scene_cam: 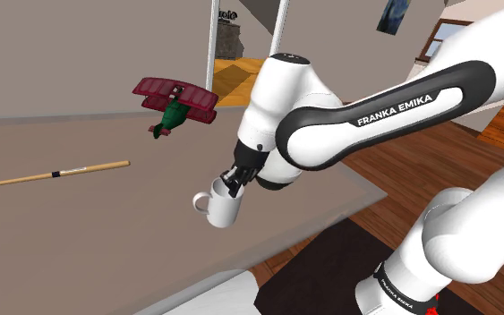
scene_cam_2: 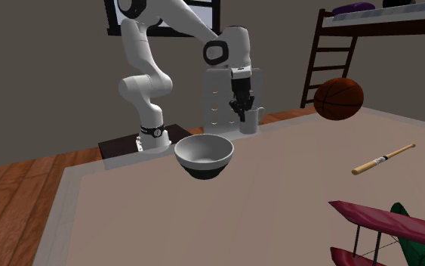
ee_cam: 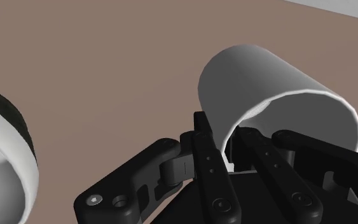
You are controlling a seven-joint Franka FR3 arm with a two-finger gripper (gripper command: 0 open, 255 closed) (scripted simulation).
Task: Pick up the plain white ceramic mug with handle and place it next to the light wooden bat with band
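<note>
Table (scene_cam: pixel 106 242): bat (scene_cam: pixel 53 173) lies well off toward the shoulder view's left. Mug (scene_cam: pixel 218 206) is near the stand-side edge, with the gripper (scene_cam: pixel 234 183) clamped on its wall (one finger inside). Grasp looks made. Next: lift, carry across, set down beside the bat.

Dim and flat over the table (scene_cam: pixel 80 242), brighter through the doorway (scene_cam: pixel 238 76), with soft grey shading across the white mug (ee_cam: pixel 254 83).
</note>
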